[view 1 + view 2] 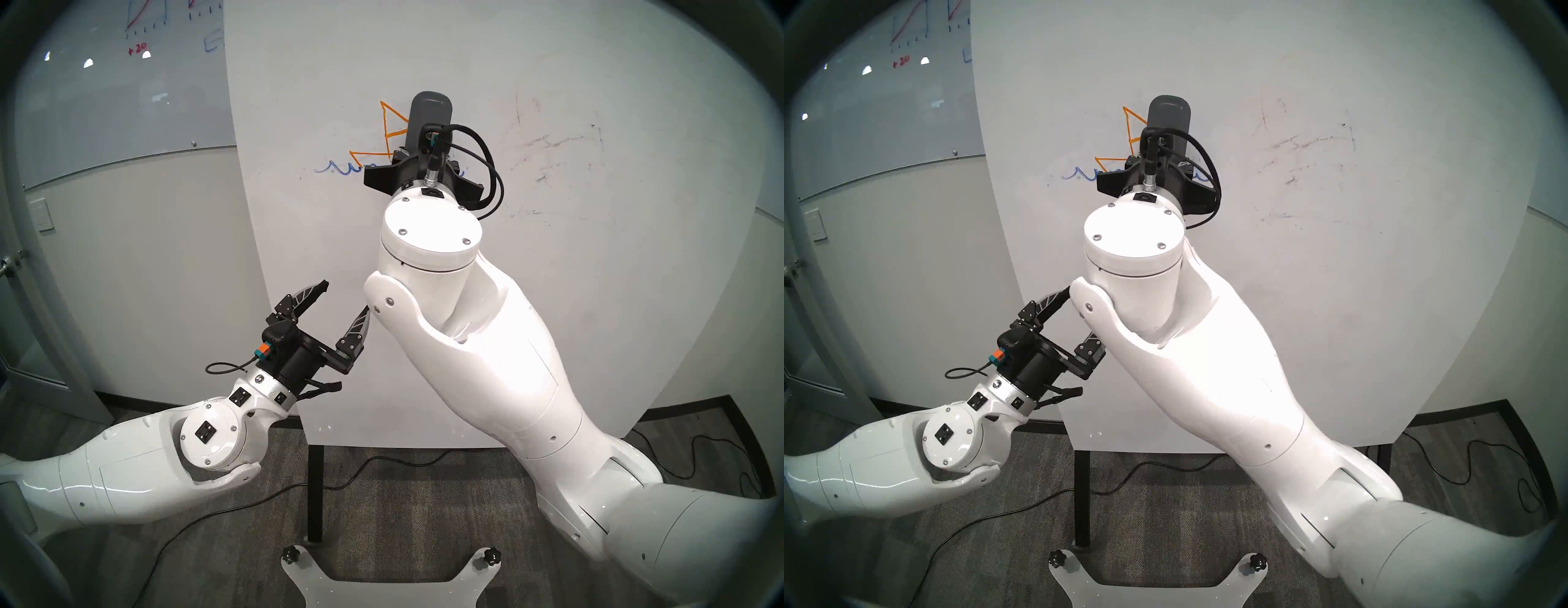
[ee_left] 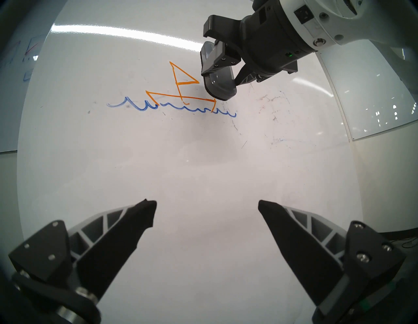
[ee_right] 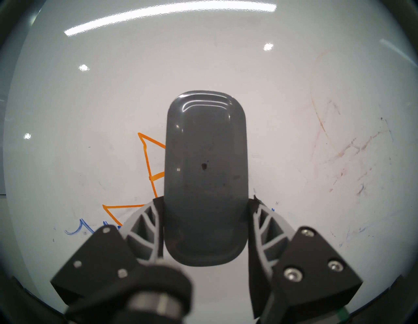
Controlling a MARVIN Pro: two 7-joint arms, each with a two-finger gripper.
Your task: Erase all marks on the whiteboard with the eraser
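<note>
The right gripper (image 3: 204, 201), jaws clamped on the eraser (image 3: 204, 172), covers the orange sailboat's (image 2: 181, 90) right side on the whiteboard (image 2: 203, 169), while the left gripper (image 2: 207, 211) hangs wide open, empty, below the boat.

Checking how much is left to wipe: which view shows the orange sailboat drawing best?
The left wrist view: the whole orange sailboat shows, sail and hull, with the eraser just beside it. In both head views the right arm hides its right half; in the right wrist view the eraser covers most of it.
</note>
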